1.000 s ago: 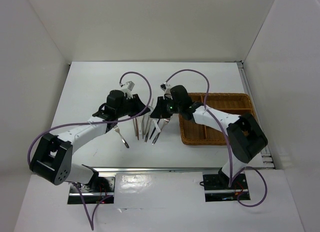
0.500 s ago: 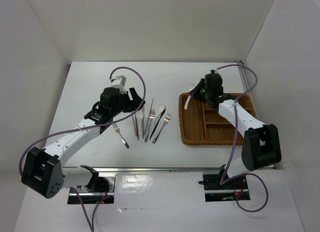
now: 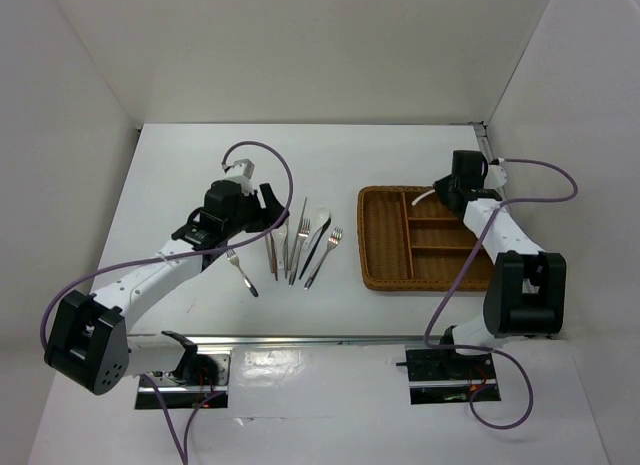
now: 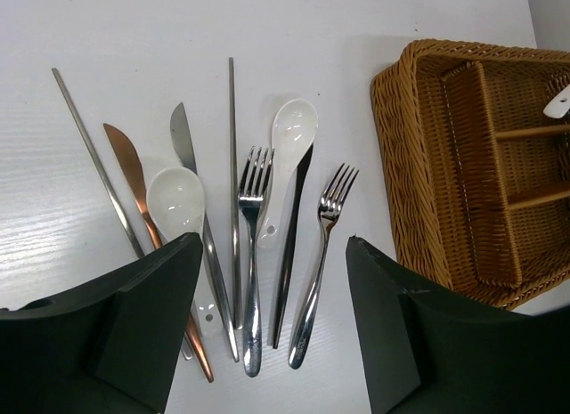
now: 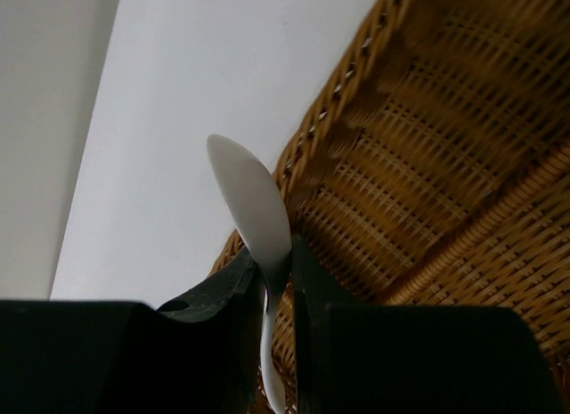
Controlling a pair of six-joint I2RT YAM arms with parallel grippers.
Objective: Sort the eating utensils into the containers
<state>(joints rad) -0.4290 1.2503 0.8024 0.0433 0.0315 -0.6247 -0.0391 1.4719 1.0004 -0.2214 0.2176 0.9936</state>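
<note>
Several utensils (image 3: 300, 240) lie side by side on the white table: two silver forks (image 4: 252, 254), two white spoons (image 4: 289, 142), a copper-coloured knife (image 4: 134, 178), a silver knife (image 4: 183, 142), metal chopsticks (image 4: 232, 165) and a dark chopstick (image 4: 294, 245). One more fork (image 3: 240, 270) lies apart to their left. My left gripper (image 3: 262, 207) hovers open above the row, and in the left wrist view (image 4: 272, 334) nothing is between the fingers. My right gripper (image 3: 443, 195) is shut on a white spoon (image 5: 254, 209) above the far section of the wicker tray (image 3: 366, 245).
The tray's dividers and its woven wall (image 4: 419, 165) stand right of the utensil row. The held spoon's tip (image 4: 559, 101) shows over the tray's far side. White walls close in the table at the back and both sides.
My right arm has carried the white spoon from the utensil row rightward to the tray's far right part. My left gripper has shifted slightly and stays open over the row.
</note>
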